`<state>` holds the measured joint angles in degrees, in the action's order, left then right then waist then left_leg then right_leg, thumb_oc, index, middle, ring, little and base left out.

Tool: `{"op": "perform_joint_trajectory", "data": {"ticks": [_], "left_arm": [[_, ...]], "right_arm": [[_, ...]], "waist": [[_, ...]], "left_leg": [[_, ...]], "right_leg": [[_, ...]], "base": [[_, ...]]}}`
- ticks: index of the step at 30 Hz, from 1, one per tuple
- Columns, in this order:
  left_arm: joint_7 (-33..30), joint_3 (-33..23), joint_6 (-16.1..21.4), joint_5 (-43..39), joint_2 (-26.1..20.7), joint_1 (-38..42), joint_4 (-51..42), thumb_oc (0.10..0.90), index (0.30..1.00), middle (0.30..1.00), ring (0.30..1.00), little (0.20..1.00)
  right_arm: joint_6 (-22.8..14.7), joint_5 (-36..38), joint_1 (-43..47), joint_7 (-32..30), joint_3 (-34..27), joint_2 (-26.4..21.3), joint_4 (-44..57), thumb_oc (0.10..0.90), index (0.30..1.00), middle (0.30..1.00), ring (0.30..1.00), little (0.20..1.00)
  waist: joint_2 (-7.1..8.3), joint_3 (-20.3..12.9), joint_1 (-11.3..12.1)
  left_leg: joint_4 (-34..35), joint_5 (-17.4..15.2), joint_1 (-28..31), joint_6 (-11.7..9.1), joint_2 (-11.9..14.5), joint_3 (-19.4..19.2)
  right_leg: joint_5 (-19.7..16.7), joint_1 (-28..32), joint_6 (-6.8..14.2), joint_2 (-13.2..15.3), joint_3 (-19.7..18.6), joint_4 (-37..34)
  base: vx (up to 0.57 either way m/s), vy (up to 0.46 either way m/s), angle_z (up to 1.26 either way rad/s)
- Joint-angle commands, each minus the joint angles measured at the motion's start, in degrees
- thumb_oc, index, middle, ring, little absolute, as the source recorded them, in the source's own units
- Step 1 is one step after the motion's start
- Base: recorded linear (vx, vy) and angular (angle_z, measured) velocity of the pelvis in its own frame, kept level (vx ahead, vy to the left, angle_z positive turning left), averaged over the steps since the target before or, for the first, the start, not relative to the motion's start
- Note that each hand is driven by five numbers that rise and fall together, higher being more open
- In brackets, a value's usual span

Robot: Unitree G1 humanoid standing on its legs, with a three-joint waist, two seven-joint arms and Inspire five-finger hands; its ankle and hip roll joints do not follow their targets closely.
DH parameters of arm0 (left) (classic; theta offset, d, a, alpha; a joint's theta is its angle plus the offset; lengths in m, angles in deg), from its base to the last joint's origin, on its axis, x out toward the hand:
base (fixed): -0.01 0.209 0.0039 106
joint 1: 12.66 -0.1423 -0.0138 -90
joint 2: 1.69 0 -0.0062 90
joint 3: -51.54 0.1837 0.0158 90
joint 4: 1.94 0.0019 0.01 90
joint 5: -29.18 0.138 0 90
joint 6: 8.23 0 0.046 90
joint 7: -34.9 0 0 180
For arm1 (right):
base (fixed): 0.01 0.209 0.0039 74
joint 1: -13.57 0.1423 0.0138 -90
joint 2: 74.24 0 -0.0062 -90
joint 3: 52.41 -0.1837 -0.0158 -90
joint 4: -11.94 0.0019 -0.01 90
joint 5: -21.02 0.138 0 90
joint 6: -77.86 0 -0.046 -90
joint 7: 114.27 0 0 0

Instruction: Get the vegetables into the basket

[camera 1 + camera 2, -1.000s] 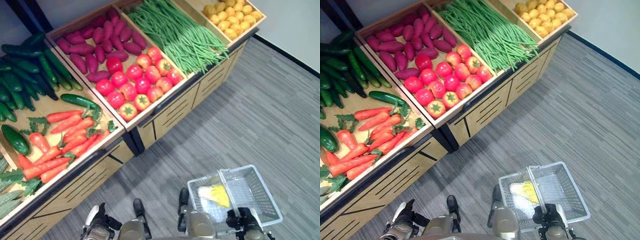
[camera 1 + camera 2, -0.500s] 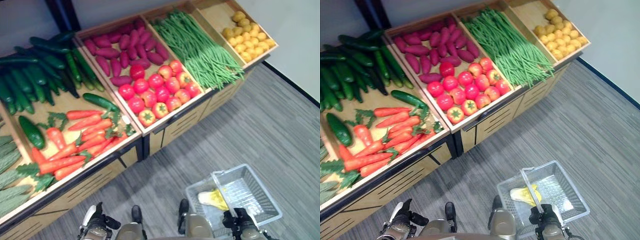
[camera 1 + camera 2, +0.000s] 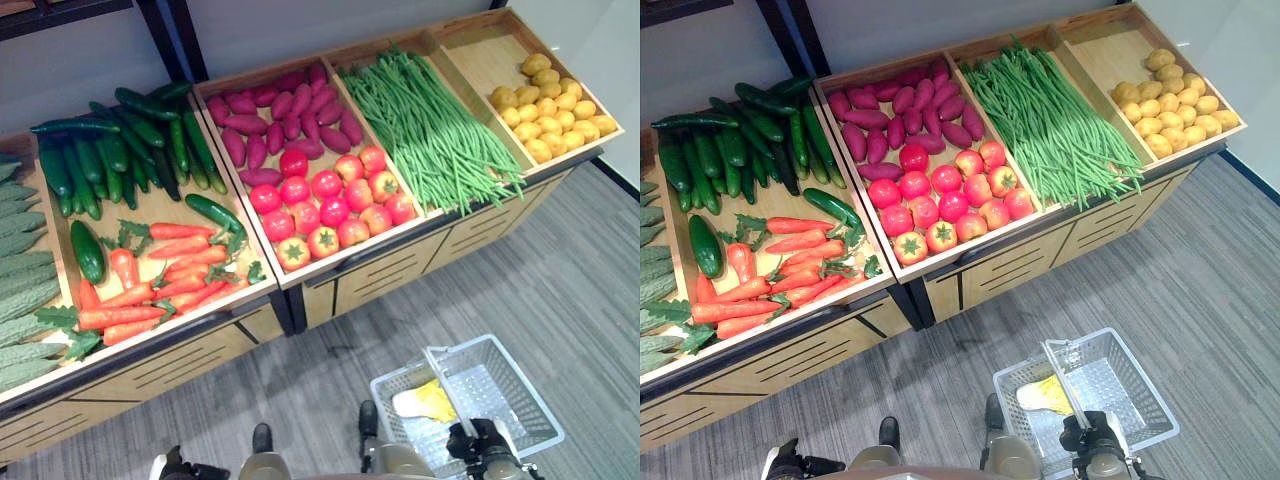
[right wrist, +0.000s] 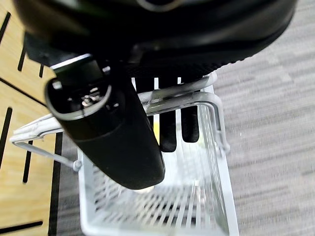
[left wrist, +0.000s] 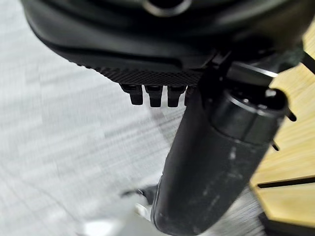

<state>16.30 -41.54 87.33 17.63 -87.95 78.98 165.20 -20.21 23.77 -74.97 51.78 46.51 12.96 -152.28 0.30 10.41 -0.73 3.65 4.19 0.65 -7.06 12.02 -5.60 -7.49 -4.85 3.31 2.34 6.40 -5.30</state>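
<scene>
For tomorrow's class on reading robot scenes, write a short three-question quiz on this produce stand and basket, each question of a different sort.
1. True or false: the wire basket holds red tomatoes.
2. Which hand holds the basket's handle? A left hand B right hand
3. Fill in: the tomatoes share a bin with the purple ____.

Key
1. False: a yellow item lies in it.
2. B
3. sweet potatoes

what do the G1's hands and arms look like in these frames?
Both hands are dark, nearly black. The left hand has a dimpled, textured palm edge, blocky fingertips and a thick, scuffed cylindrical thumb. The right hand has a similar smooth thumb with a silver-rimmed joint. From the head camera, silver-grey arm shells show below the black right hand.
</scene>
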Motion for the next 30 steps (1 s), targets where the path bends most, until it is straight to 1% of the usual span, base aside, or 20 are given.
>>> {"op": "perform_joint_trajectory", "data": {"ticks": [1,3,6,8,10,12,14,15,17,18,19,20,22,23,24,25,27,28,29,30], "left_arm": [[-4.57,-4.71,1.81,-8.83,-4.81,2.09,3.62,0.9,1.0,1.0,1.0,1.0],[-4.45,-13.77,3.69,-22.27,-6.02,0.9,5.87,0.9,1.0,1.0,1.0,1.0],[-2.96,-14.23,3.41,-22.57,-6.94,0.46,5.7,0.9,1.0,1.0,1.0,1.0],[-4.03,-18.04,3.61,-23.52,-10.45,-0.76,7.31,0.9,1.0,1.0,1.0,1.0],[-4.04,-18.91,3.69,-23.57,-11.31,-1.21,7.88,0.9,1.0,1.0,1.0,1.0],[-6.36,-22.59,4.85,-25.12,-15.95,-1.87,8.39,0.9,1.0,1.0,1.0,1.0],[-8.21,-23.72,5.62,-25.31,-17.16,-2.31,7.3,0.9,1.0,1.0,1.0,1.0],[-9.93,-25.94,5.98,-24.25,-20.98,-3.82,6.81,0.9,1.0,1.0,1.0,1.0],[-12.04,-27.17,6.08,-18.71,-27.56,-3.89,4.46,0.9,1.0,1.0,1.0,1.0],[-12.54,-26.54,5.99,-15.64,-29.38,-3.76,2.48,0.9,1.0,1.0,1.0,1.0],[-12.64,-26.55,5.91,-15.5,-29.41,-3.73,2.38,0.9,1.0,1.0,1.0,1.0],[-17.79,-24.46,5.93,-4.02,-33.98,-4.3,-11.02,0.9,1.0,1.0,1.0,1.0],[-22.98,-24.73,5.82,5.61,-35.76,-5.36,-28.71,0.9,1.0,1.0,1.0,1.0],[-23.1,-25.0,5.47,5.84,-35.51,-5.63,-29.26,0.9,1.0,1.0,1.0,1.0],[-24.62,-25.31,4.8,10.35,-35.87,-6.08,-35.58,0.9,1.0,1.0,1.0,1.0],[-25.03,-24.74,2.68,18.13,-36.22,-6.97,-44.08,0.9,1.0,1.0,1.0,1.0],[-23.54,-23.88,0.56,24.82,-36.21,-7.42,-49.52,0.9,1.0,1.0,1.0,1.0],[-23.42,-23.94,0.31,25.07,-36.04,-7.45,-49.86,0.9,1.0,1.0,1.0,1.0],[-19.69,-22.35,0.65,28.3,-36.82,-7.61,-55.09,0.9,1.0,1.0,1.0,1.0],[-18.35,-21.6,1.57,30.54,-37.93,-7.61,-57.99,0.9,1.0,1.0,1.0,1.0]], "right_arm": [[-0.74,1.58,-0.7,-1.38,-1.17,-0.18,-1.24,0.4,0.3,0.3,0.3,0.3],[0.14,1.12,-1.24,-0.52,-1.4,-0.31,-2.47,0.4,0.3,0.3,0.3,0.3],[0.29,0.7,-1.38,-0.18,-1.13,-0.54,-2.26,0.4,0.3,0.3,0.3,0.3],[0.26,0.52,-1.56,0.45,-1.27,-1.07,-1.97,0.4,0.3,0.3,0.3,0.3],[0.21,0.56,-1.53,0.67,-1.28,-1.22,-1.84,0.4,0.3,0.3,0.3,0.3],[-0.03,0.79,-1.42,1.17,-1.05,-2.06,-1.64,0.4,0.3,0.3,0.3,0.3],[-0.07,0.75,-1.51,1.3,-0.99,-2.53,-1.85,0.4,0.3,0.3,0.3,0.3],[-0.29,0.82,-1.55,1.65,-1.14,-3.57,-1.93,0.4,0.3,0.3,0.3,0.3],[-0.87,0.68,-2.09,1.77,-1.19,-4.19,-2.07,0.4,0.3,0.3,0.3,0.3],[-1.07,0.68,-2.1,1.77,-1.33,-4.14,-2.36,0.4,0.3,0.3,0.3,0.3],[-1.1,0.68,-2.11,1.76,-1.37,-4.07,-2.39,0.4,0.3,0.3,0.3,0.3],[-1.58,0.55,-2.6,1.36,-2.12,-3.76,-2.35,0.4,0.3,0.3,0.3,0.3],[-2.15,0.72,-3.37,0.93,-3.65,-3.36,-2.23,0.4,0.3,0.3,0.3,0.3],[-2.15,0.7,-3.34,0.92,-3.6,-3.38,-2.22,0.4,0.3,0.3,0.3,0.3],[-2.15,0.71,-3.49,0.77,-4.29,-3.23,-2.43,0.4,0.3,0.3,0.3,0.3],[-2.01,0.83,-3.96,0.85,-5.63,-3.17,-2.68,0.4,0.3,0.3,0.3,0.3],[-1.65,0.62,-4.1,1.01,-6.07,-3.62,-2.55,0.4,0.3,0.3,0.3,0.3],[-1.63,0.61,-4.14,1.02,-6.15,-3.64,-2.52,0.4,0.3,0.3,0.3,0.3],[-1.31,0.55,-4.16,1.22,-6.47,-4.0,-2.0,0.4,0.3,0.3,0.3,0.3],[-1.16,0.41,-4.09,1.32,-6.44,-4.53,-1.77,0.4,0.3,0.3,0.3,0.3]], "waist": [[3.06,1.82,-0.24],[2.52,0.77,-0.39],[2.43,0.47,-0.73],[2.19,0.0,-0.75],[2.22,-0.09,-0.75],[2.11,-0.46,-0.58],[1.86,-0.56,-0.42],[1.36,-0.83,-0.35],[1.11,-1.0,-0.5],[1.08,-1.04,-0.48],[1.15,-1.02,-0.42],[1.13,-0.79,-0.14],[1.32,-0.79,0.43],[1.36,-0.92,0.34],[1.5,-0.96,0.59],[1.77,-0.97,0.71],[1.9,-1.09,0.43],[1.88,-1.08,0.48],[1.86,-1.05,0.28],[1.76,-1.03,0.13]], "left_leg": [[1.35,-0.69,-0.53,0.31,-3.24,0.62],[1.35,-1.19,0.31,0.2,-3.29,0.24],[1.35,-1.46,0.75,0.24,-3.38,0.13],[1.35,-1.86,1.36,0.3,-3.75,0.03],[1.35,-1.99,1.55,0.31,-3.84,0.01],[1.35,-2.25,1.78,0.26,-4.07,-0.07],[1.35,-2.29,1.79,0.27,-4.1,-0.04],[1.35,-2.34,1.89,0.18,-4.22,-0.16],[1.35,-2.37,1.95,0.09,-4.37,-0.31],[1.35,-2.4,2.0,0.11,-4.45,-0.24],[1.35,-2.41,2.02,0.12,-4.47,-0.24],[1.35,-2.66,2.27,0.08,-4.59,-0.01],[1.35,-2.74,2.08,0.1,-4.75,0.51],[1.35,-2.47,1.79,0.13,-4.83,0.54],[1.35,-2.51,1.61,0.16,-4.89,0.8],[1.35,-2.65,1.51,0.27,-4.96,1.07],[1.35,-2.79,1.55,0.35,-5.05,1.06],[1.35,-2.8,1.56,0.36,-5.06,1.07],[1.35,-2.87,1.58,0.43,-5.1,1.04],[1.35,-2.94,1.62,0.48,-5.13,1.01]], "right_leg": [[3.98,3.85,6.09,5.52,0.35,1.02],[4.23,4.87,6.02,5.69,0.39,0.54],[4.23,5.24,6.02,5.85,0.24,0.59],[4.24,5.65,6.03,6.02,0.01,0.53],[4.19,5.78,6.06,6.11,0.02,0.54],[3.91,5.83,6.3,6.38,-0.07,0.56],[3.73,5.84,6.42,6.55,0.02,0.57],[3.43,5.87,6.63,6.77,0.09,0.56],[3.19,5.79,6.9,6.96,0.29,0.57],[3.14,5.82,6.97,7.06,0.28,0.58],[3.15,5.84,6.98,7.07,0.28,0.57],[3.29,6.2,7.28,7.19,0.59,0.59],[3.39,6.28,7.55,7.47,1.02,0.54],[3.14,6.04,7.53,7.54,1.03,0.47],[3.24,6.07,7.6,7.66,1.27,0.44],[3.35,6.15,7.63,7.75,1.43,0.39],[3.41,6.29,7.66,7.83,1.4,0.33],[3.43,6.3,7.67,7.85,1.41,0.33],[3.42,6.35,7.71,7.87,1.33,0.3],[3.34,6.36,7.69,7.92,1.24,0.3]], "base": [[0.03,-0.004,0.04],[0.04,0.025,-0.09],[0.02,0.026,-0.12],[0.02,0.053,-0.06],[0.01,0.037,-0.05],[-0.01,0.048,-0.09],[-0.01,0.049,-0.03],[-0.02,0.082,-0.01],[-0.02,0.061,-0.01],[0.0,0.0,0.0],[0.0,0.02,0.04],[0.0,0.0,0.0],[-0.01,0.004,0.08],[-0.02,-0.003,0.25],[-0.02,-0.002,0.29],[-0.01,-0.001,0.18],[0.0,0.002,-0.02],[0.0,0.0,0.0],[-0.01,0.018,0.03],[0.0,0.0,0.0]]}}
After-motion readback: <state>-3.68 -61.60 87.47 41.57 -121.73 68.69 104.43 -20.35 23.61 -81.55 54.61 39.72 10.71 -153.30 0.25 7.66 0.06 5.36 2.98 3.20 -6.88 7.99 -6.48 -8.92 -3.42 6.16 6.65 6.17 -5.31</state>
